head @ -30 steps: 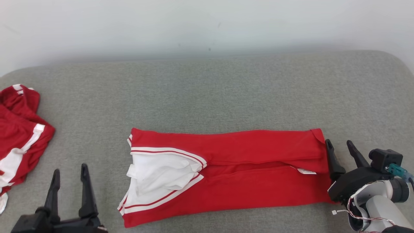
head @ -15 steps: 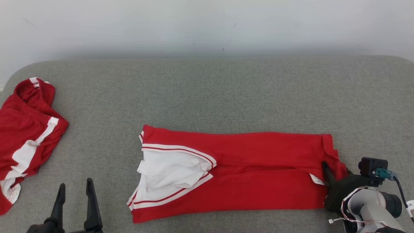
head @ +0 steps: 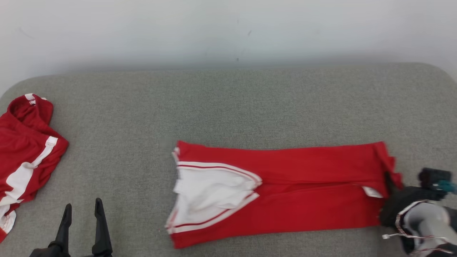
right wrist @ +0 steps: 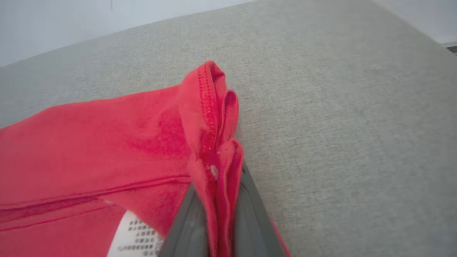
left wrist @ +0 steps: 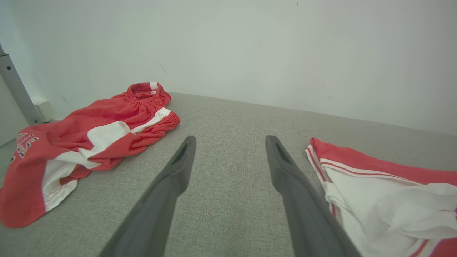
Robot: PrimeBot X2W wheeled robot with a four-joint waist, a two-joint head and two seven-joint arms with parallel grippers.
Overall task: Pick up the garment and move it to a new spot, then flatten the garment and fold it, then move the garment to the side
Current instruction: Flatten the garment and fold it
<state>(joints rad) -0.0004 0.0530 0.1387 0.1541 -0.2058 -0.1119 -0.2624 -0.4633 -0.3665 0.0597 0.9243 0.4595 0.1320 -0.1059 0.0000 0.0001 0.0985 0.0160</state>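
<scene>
The garment (head: 285,185), red with a white striped panel at its left end, lies folded into a long strip across the middle of the grey bench (head: 228,103). The right gripper (right wrist: 217,185) is clenched on the bunched hem at the garment's right end, just beside a white label (head: 372,192). The left gripper (head: 83,210) is released, fingers spread over bare bench, between the garment and crumpled red-and-white shorts (head: 25,150) at the left edge.
</scene>
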